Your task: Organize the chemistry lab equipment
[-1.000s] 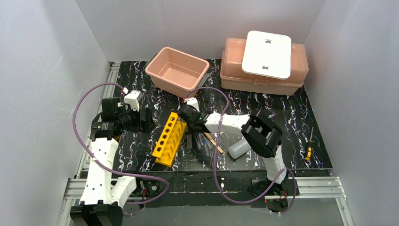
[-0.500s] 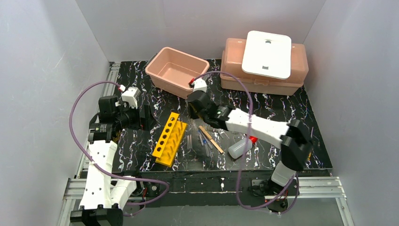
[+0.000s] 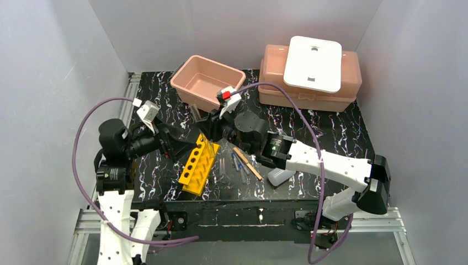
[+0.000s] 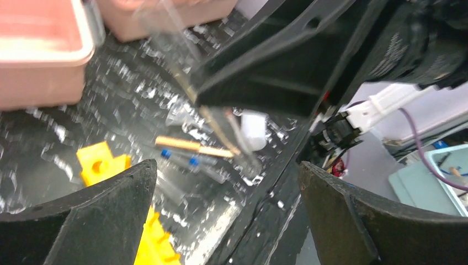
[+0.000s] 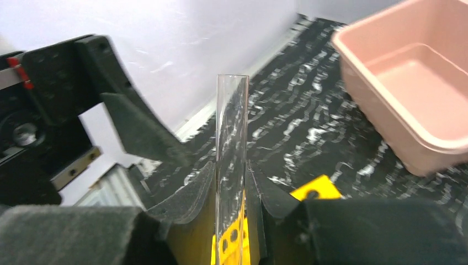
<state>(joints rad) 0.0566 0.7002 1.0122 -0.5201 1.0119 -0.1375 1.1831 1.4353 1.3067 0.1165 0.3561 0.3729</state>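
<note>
Protruding from right tool (image 5: pixel 232 190): glass tube (image 5: pixel 232 121).

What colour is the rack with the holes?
Yellow; the rack shows best in the top view.

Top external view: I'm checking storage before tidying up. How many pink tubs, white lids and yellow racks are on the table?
Pink plastic tubs: 2
White rectangular lid: 1
Yellow holed test-tube rack: 1
Total: 4

Clear glass tube (image 5: pixel 232 160) upright above yellow rack (image 3: pixel 198 164), wooden stick (image 3: pixel 248 163), pipettes (image 3: pixel 238 166) lying beside
</note>
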